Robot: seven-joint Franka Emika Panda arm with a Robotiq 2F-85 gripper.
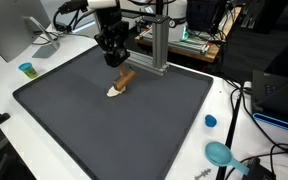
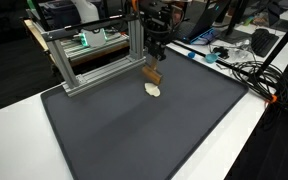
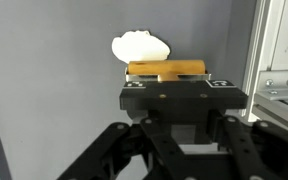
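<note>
At the table's near right corner, in an exterior view, lie a teal round object point(image 1: 220, 152) and a blue cap point(image 1: 210, 121). Farther in, on the dark mat point(image 1: 84, 120) and toward the table's far edge, lies a flat white piece of dough. The gripper point(image 1: 117, 62) is clamped on a wooden roller, holding it up. Behind it stands the aluminium frame point(image 1: 159, 45).

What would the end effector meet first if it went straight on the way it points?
The flat white dough, under the wooden roller held right between the fingers of the end effector, with the grey mat beyond.
</note>
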